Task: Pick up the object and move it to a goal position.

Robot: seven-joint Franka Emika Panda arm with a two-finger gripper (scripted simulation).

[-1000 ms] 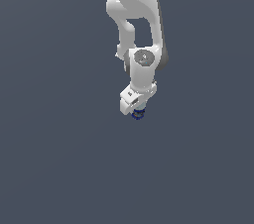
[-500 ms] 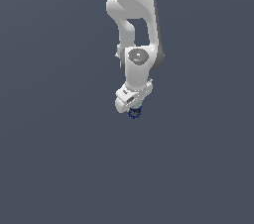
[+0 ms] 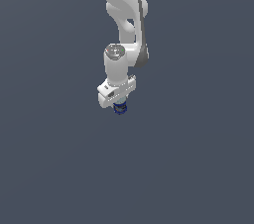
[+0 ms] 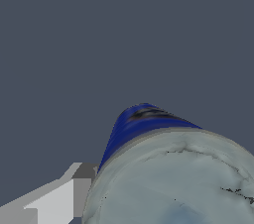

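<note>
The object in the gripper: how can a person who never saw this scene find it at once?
Follow the white arm down to its gripper. The object sits at its tip: tiny, round, dark blue with a pale grey-blue top, the only coloured thing there.

1 white robot arm (image 3: pixel 124 25), 1 gripper (image 3: pixel 118 104), 1 small dark-blue object (image 3: pixel 119 109)

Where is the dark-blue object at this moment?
In the exterior view the object sits just under the white gripper, near the frame's centre. In the wrist view it fills the near foreground beside a grey finger.
</note>
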